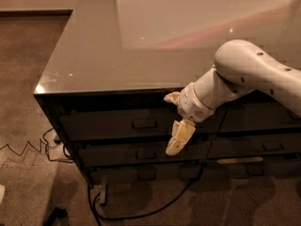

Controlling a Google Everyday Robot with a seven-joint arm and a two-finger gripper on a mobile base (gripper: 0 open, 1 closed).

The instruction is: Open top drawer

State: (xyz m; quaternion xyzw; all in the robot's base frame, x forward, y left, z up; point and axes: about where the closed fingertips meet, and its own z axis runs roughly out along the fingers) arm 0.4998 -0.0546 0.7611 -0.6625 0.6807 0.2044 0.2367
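One claw (168, 125), fingers apart, just beside handle (144, 125) of shut top drawer (103, 125).

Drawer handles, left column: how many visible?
3: top drawer handle, middle drawer handle below it, faint bottom handle near the floor. Tool sits just right of the top one. Arm may hide more.

top drwr (113, 125) | dark, shut, bar hdl ctr | claw (170, 124) R of hdl, spread

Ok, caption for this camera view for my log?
Open tool just right of the handle on the closed top drawer, below the glossy countertop.
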